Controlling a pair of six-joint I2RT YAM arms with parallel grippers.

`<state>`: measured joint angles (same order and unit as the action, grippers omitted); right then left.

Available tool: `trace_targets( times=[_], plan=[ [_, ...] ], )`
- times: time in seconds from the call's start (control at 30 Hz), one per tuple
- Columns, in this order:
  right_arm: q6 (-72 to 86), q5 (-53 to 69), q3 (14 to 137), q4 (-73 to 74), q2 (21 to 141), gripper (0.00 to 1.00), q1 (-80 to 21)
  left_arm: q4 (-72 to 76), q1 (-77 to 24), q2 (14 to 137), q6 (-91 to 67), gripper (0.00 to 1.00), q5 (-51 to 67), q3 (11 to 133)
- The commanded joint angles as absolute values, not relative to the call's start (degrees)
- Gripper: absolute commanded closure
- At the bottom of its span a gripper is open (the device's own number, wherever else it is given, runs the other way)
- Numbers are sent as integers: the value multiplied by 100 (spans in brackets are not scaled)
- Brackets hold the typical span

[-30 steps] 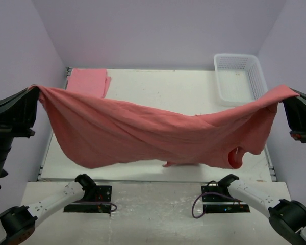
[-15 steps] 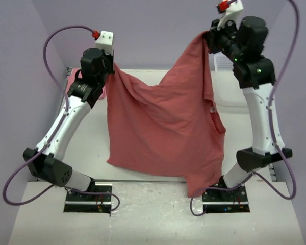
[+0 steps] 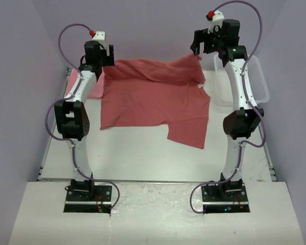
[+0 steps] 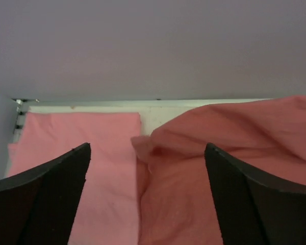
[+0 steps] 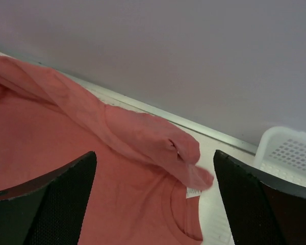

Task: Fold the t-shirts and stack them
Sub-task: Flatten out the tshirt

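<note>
Though half behind left arm (image 3: pixel 84 81), pink t-shirt (image 3: pixel 96 92)

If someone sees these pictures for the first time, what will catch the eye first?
The brick-red t-shirt lies spread and wrinkled across the far half of the table. Above its far corners the left pincer and the right pincer stand open, holding nothing. A folded pink t-shirt lies at the far left, a white basket at the far right.
</note>
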<state>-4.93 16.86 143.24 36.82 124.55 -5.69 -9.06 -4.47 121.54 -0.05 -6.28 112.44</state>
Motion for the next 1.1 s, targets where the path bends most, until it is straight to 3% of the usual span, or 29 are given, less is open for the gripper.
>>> trace_targets(
  times=[0.0, 0.17, 0.27, 0.4, 0.43, 0.53, 0.7, 0.77, 0.83, 1.07],
  plan=[
    [-370, 1873, 14783, 3392, 12463, 1, -563, -441, -360, 12217, -343, 0, -326, 11541],
    [-317, 758, 13994, 3533, 11393, 1, -659, -324, -518, 11236, -211, 0, -1088, 10961],
    [-62, -24, 13536, 4321, 10689, 1, -755, -981, -685, 10638, -325, 0, -2256, 10987],
    [1059, -272, 12361, 5439, 9951, 1, -870, -1861, -1316, 9872, -456, 0, -3645, 10390],
    [1194, -351, 11583, 5493, 9784, 1, -1001, -2159, -1371, 9566, -1031, 0, -3752, 10006],
    [1581, -1247, 9866, 4994, 8958, 2, -1457, -3241, -1397, 8994, -2362, 9, -3139, 8831],
    [1863, -468, 7827, 4159, 7711, 2, -1538, -3227, -1398, 8386, -2962, 14, -2560, 6747],
    [1907, -370, 7437, 4052, 7446, 3, -1547, -3025, -1319, 8183, -3032, 23, -2357, 6383],
    [1977, -89, 6980, 3912, 7129, 4, -1556, -2962, -1266, 8156, -3067, 25, -1890, 6136],
    [2039, -35, 6495, 3797, 6689, 4, -1626, -2865, -941, 8507, -3067, 20, -801, 6012]
  ],
)
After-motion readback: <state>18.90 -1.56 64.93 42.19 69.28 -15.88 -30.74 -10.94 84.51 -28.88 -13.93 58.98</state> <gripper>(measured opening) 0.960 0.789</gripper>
